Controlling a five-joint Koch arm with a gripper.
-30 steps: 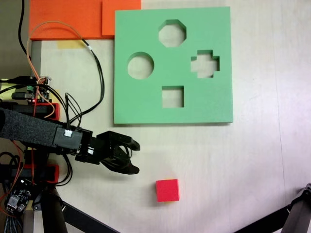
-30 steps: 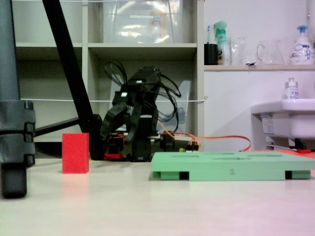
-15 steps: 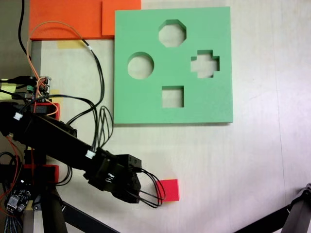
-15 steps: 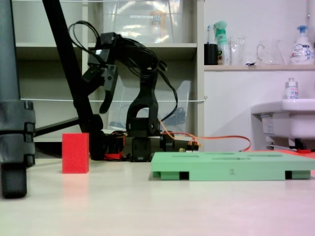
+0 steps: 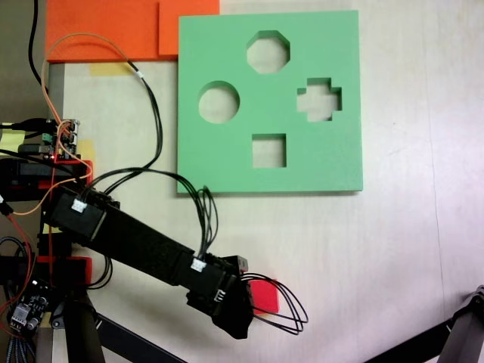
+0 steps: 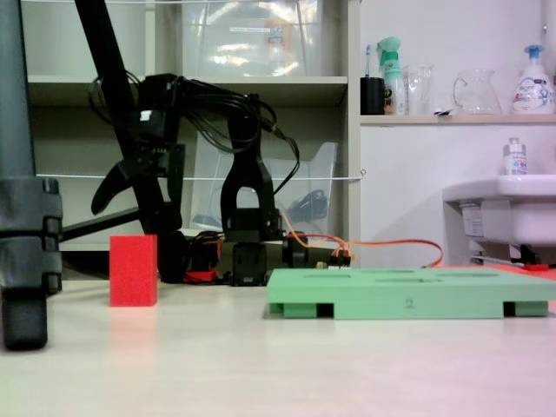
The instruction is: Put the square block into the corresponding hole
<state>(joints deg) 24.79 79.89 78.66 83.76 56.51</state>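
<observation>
Above square block [image 6: 133, 269], tool [image 6: 130, 198] gapes, clear; top-down hides gap.

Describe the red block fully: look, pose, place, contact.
The square block is a bright red, matte, foam-like upright block, taller than wide, with sharp edges. It stands flat on the pale table, apart from the green board. In a fixed view from above the gripper partly covers it; the low fixed view shows the gripper above it, not touching.
</observation>
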